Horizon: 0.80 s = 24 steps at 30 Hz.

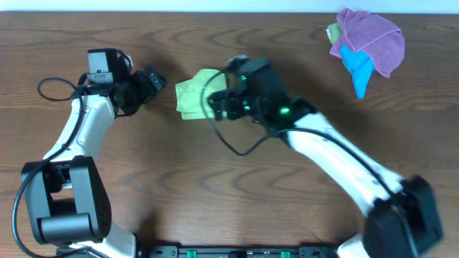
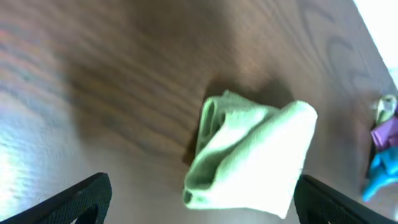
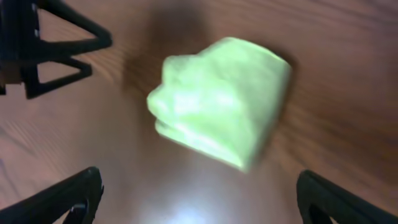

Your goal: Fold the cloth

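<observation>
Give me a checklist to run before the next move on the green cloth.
1. Green cloth folded into a bundle: ok.
2. Left gripper jaws open, empty: ok.
3. Right gripper jaws open, empty: ok.
4. Fold edges lined up neatly: cannot tell, wrist views blurred.
5. Pile of spare cloths lies well apart from the bundle: ok.

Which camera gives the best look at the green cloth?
Left wrist view: the green cloth is large and its folded layers show. The right wrist view shows it whole but blurred; overhead, the right arm hides part.
</observation>
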### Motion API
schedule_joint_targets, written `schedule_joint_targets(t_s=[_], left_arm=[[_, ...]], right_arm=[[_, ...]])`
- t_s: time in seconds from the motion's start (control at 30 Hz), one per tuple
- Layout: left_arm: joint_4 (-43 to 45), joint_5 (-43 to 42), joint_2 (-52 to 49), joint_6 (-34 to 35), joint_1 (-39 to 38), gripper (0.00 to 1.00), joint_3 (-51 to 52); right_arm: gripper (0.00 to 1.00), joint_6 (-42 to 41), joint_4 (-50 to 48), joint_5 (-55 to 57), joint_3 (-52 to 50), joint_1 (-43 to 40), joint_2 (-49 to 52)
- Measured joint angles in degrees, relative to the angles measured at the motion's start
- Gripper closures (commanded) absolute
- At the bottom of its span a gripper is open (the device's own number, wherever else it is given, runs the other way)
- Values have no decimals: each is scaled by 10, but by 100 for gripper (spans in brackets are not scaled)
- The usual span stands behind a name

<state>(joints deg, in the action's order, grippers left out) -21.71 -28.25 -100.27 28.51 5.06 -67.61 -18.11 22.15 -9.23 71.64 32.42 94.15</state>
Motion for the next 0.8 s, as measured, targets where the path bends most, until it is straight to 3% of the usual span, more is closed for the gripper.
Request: schedule_joint_targets(t_s=[0.2,0.47,0.8], left_arm=[[-6,-47,0,24,0,5,0],[-9,-65,0,89,-43,5,6],[62,-63,3,171,-66,5,97]], right_arm=[[1,24,159,18,-4,-41,-117],[1,27,178,39,-172,-80,-365],[1,-41,229,19,-363,-90,-648]])
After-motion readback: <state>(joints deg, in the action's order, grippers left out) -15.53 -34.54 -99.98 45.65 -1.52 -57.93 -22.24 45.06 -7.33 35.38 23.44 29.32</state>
